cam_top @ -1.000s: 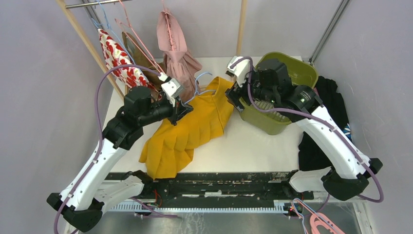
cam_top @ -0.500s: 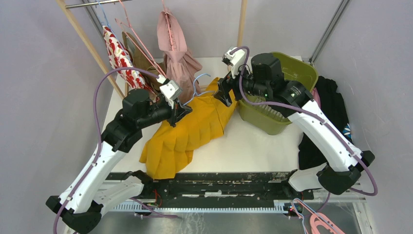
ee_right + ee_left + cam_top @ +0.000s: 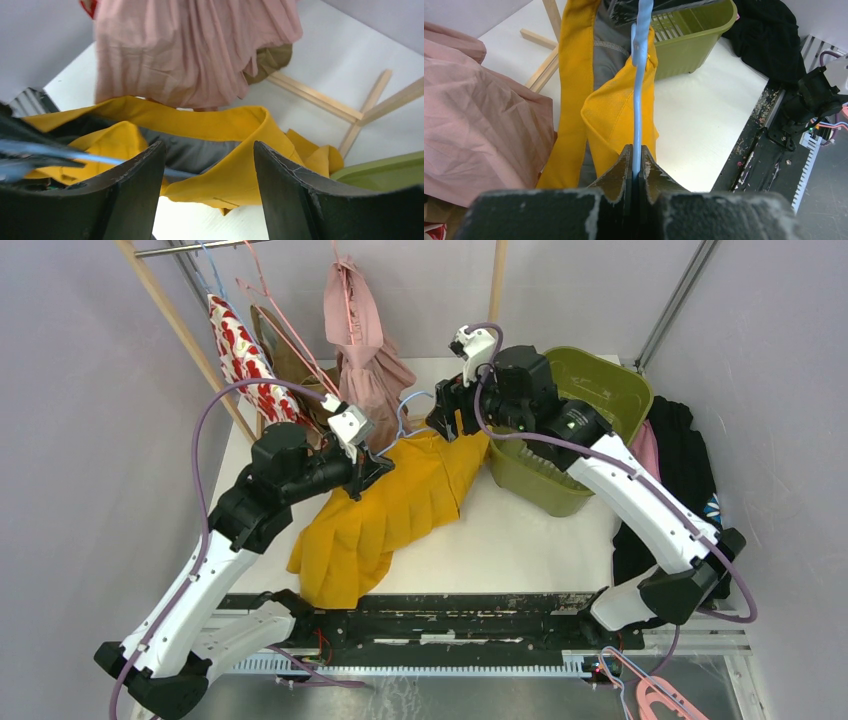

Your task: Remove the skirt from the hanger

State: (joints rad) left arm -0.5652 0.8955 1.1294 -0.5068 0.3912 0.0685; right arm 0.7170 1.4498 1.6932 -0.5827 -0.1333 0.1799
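From above, I have the left gripper [image 3: 372, 468] clamped on the blue hanger [image 3: 408, 410], which holds the yellow skirt [image 3: 400, 505] at its waistband. The rest of the skirt trails down across the table [image 3: 520, 540] towards me. The right gripper [image 3: 445, 420] sits at the far end of the waistband, just beside the green basket [image 3: 600, 390]

On the left wrist camera, the fingers are pinched tight on the thin hanger bar, which runs straight up through the folded yellow waistband. My job on this side is to keep the hanger steady and not let it twist

On the right wrist camera, the fingers [image 3: 135, 190] stand wide apart and hold nothing. The waistband loop lies just beyond the tips, and the pink dress [image 3: 190, 50] hangs close behind it. I judge the step to be gripping the waistband. I would take only the yellow edge, clear of the hanger bar on the left and the pink cloth. Then I would pull the band along and off the hanger end, away from the left hand, not upwards
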